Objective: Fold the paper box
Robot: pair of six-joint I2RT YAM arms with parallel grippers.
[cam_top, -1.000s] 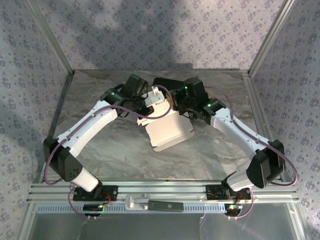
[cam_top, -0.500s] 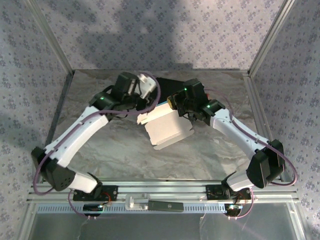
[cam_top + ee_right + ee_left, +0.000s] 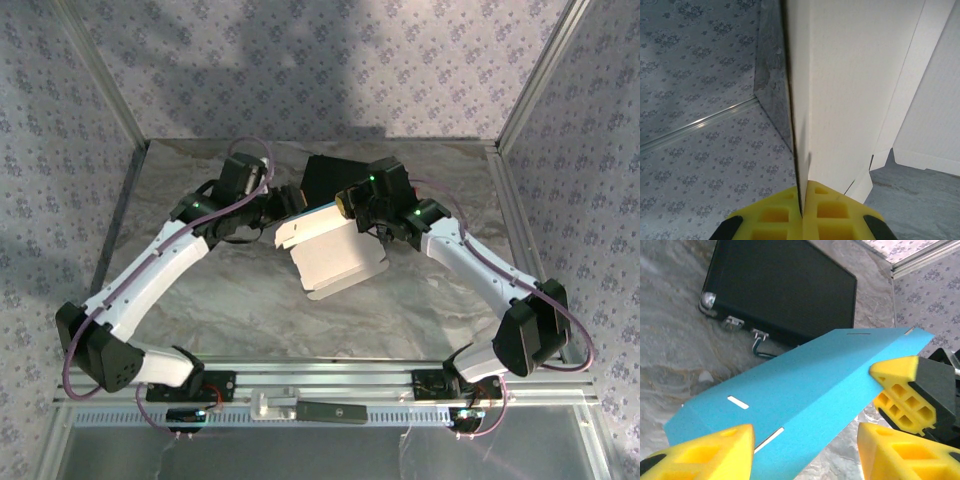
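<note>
From above, the paper box sits half-formed at the middle of the marble table, white inner faces up, with a thin blue strip along its far edge just in front of the black case. That far edge runs roughly left to right, with the left gripper at its left end and the right gripper at its right end. From the left wrist, the blue panel of the paper box stretches from lower left to upper right, slits showing, with the black case behind it. The left gripper has its yellow fingers spread wide and touching nothing, and the panel lies straight ahead of the gap with its long axis crossing it. At the panel's right end the right gripper pinches the edge. From the right wrist, the right gripper is clenched on a white panel of the paper box, which rises straight away from the pads. By my reading the left arm is the free one — any next fold hinges on that panel lying crosswise just beyond its open jaws.
</note>
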